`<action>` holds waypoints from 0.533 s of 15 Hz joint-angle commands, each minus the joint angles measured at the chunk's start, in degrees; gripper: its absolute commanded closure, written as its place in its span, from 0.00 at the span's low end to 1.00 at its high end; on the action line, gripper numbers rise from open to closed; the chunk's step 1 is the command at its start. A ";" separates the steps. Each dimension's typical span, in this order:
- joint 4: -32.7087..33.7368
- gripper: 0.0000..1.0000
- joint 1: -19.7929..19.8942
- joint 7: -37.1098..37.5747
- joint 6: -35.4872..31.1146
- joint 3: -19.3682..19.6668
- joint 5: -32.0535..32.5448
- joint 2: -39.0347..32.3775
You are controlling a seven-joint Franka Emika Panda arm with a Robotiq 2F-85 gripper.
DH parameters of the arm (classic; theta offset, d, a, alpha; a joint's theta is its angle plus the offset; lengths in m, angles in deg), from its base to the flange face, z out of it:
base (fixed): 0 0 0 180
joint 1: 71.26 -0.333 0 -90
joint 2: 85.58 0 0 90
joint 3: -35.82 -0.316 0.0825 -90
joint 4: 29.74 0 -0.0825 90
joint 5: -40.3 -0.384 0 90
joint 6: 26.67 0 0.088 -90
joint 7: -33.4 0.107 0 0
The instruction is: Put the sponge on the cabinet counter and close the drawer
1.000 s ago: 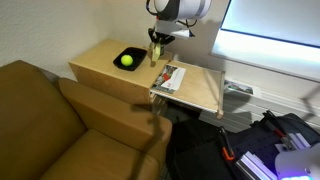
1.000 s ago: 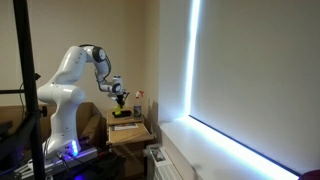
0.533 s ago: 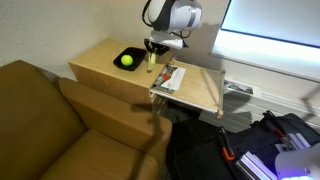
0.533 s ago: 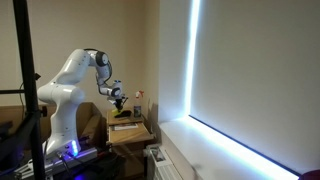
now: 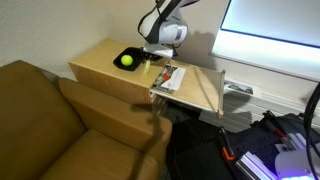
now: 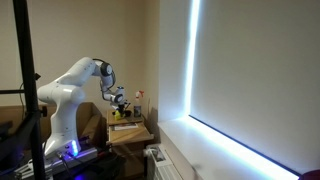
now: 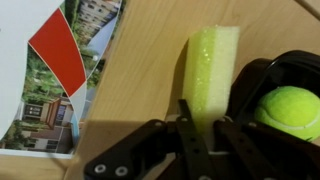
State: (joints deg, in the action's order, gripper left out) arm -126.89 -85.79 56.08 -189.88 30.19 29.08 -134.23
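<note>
My gripper is shut on the sponge, a pale yellow-green flat block held on edge between the fingers. It hangs low over the light wooden cabinet counter, right beside a black tray. Whether the sponge touches the wood I cannot tell. In an exterior view the gripper is low over the counter, between the tray and the open drawer. The drawer stands pulled out. The gripper also shows in an exterior view above the cabinet.
The black tray holds a yellow-green ball. A colourful magazine lies in the drawer. A brown sofa stands against the cabinet front. A black robot stand with clamps stands beside the drawer.
The arm has bent down and carried the sponge from well above the counter down close to it, next to the black tray. The drawer has stayed open.
</note>
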 commanded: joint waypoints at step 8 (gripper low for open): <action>2.77 0.05 -11.53 12.62 22.20 14.87 11.03 6.17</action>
State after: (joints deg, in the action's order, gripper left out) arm -121.92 -92.64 63.93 -176.16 40.12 34.95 -133.66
